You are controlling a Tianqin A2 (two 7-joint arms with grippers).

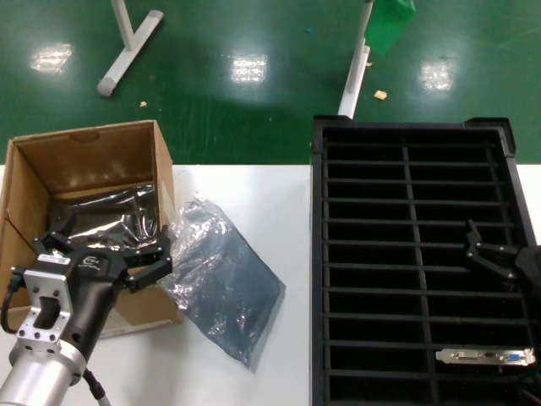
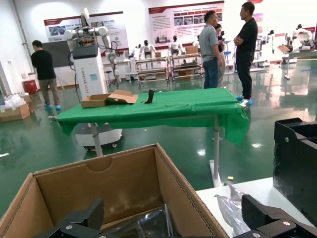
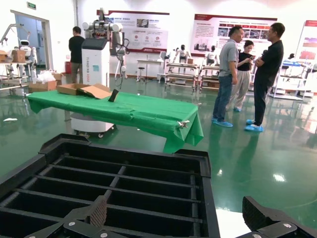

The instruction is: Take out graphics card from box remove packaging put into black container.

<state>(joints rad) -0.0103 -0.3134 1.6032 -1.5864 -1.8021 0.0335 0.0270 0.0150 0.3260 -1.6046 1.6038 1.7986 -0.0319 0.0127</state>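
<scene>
The brown box [image 1: 34, 182] [image 2: 114, 183] stands at the table's left with a shiny grey bag [image 1: 110, 216] [image 2: 148, 224] inside it. What that bag holds is hidden. My left gripper [image 1: 110, 249] [image 2: 173, 224] hangs open over the box's near right corner, its jaws on either side of the box's right wall and holding nothing. A second grey bag, the packaging [image 1: 224, 279] [image 2: 229, 207], lies flat on the table just right of the box. In the black container [image 1: 317, 254] [image 3: 205, 163] a graphics card's silver bracket [image 1: 486, 356] shows in a near right slot. My right gripper [image 1: 488, 254] [image 3: 181, 222] hovers open above the container's right column.
White table legs [image 1: 127, 46] stand on the green floor beyond the table. The bare white tabletop [image 1: 254, 203] runs between box and container. Far off, a green-covered table [image 2: 148, 106] and people [image 2: 246, 49] are in the hall.
</scene>
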